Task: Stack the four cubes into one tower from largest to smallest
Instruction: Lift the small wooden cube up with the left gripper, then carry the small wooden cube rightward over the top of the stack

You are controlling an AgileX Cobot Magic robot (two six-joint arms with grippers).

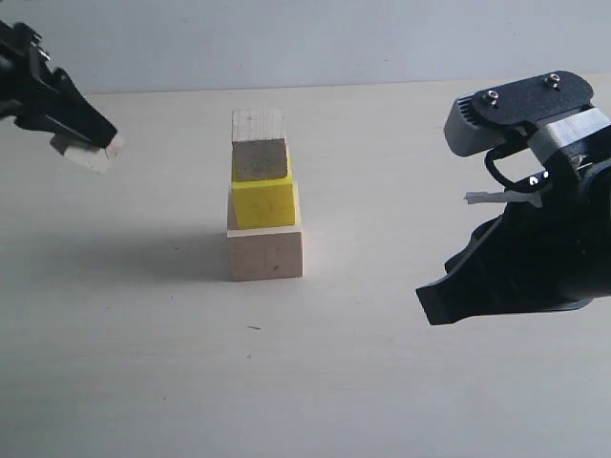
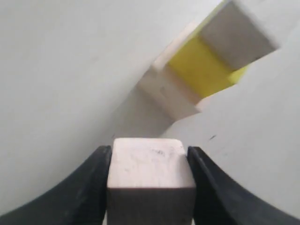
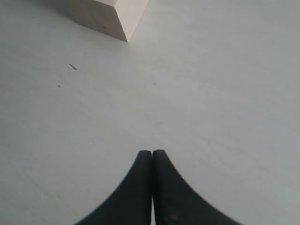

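Mid-table stands a column of three cubes: a large pale wood cube [image 1: 265, 253] at the bottom, a yellow cube [image 1: 264, 202] on it, and a smaller pale wood cube [image 1: 261, 157] on top. My left gripper [image 1: 95, 145] hangs in the air at the far left, well apart from the column, shut on the last small pale wood cube [image 1: 93, 155]. In the left wrist view that small cube [image 2: 150, 161] fills the gap between the black fingers [image 2: 96, 183]. My right gripper [image 1: 434, 305] hovers high to the column's right, shut and empty [image 3: 152, 153].
The pale table [image 1: 143, 382] spreads out on all sides of the column. A corner of the large cube [image 3: 112, 16] shows ahead of my right gripper. In the left wrist view the column [image 2: 201, 68] lies ahead, at a distance.
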